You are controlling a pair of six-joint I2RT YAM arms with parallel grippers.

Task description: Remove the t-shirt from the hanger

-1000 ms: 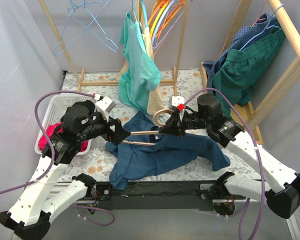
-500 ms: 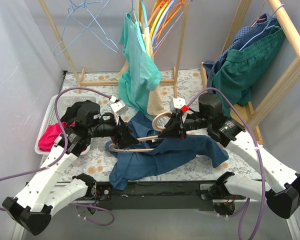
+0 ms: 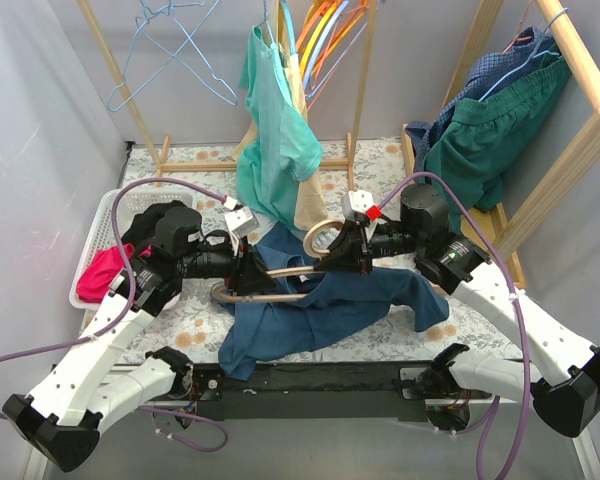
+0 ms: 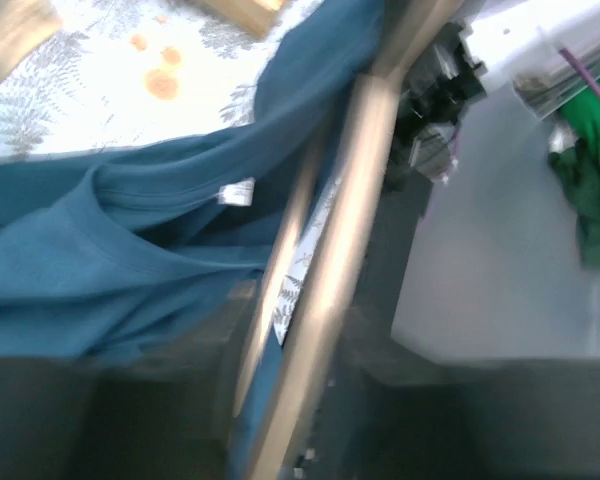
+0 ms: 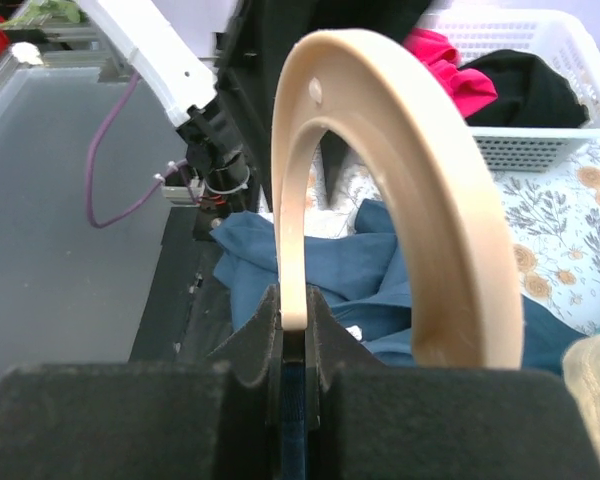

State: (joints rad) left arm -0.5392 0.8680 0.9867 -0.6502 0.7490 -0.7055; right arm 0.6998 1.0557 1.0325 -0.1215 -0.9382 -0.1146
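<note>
The right claw (image 3: 345, 250) is clamped on the hook of the hanger (image 3: 285, 270). The left claw (image 3: 252, 276) straddles the hanger's left arm; the blurred wrist view does not show whether it grips. The t-shirt (image 3: 310, 315) lies around and beneath the hanger, spread on the bench (image 3: 195, 318).

T-shirt (image 3: 320, 315) lies mid-counter (image 3: 195, 318), before the hanging garments (image 3: 275, 150) at the back. Hanger (image 3: 280, 270) spans it, between left tool (image 3: 248, 272) and right tool (image 3: 342, 250). Basket (image 3: 98, 222) sits left, clothes (image 3: 105, 265) in it.
</note>
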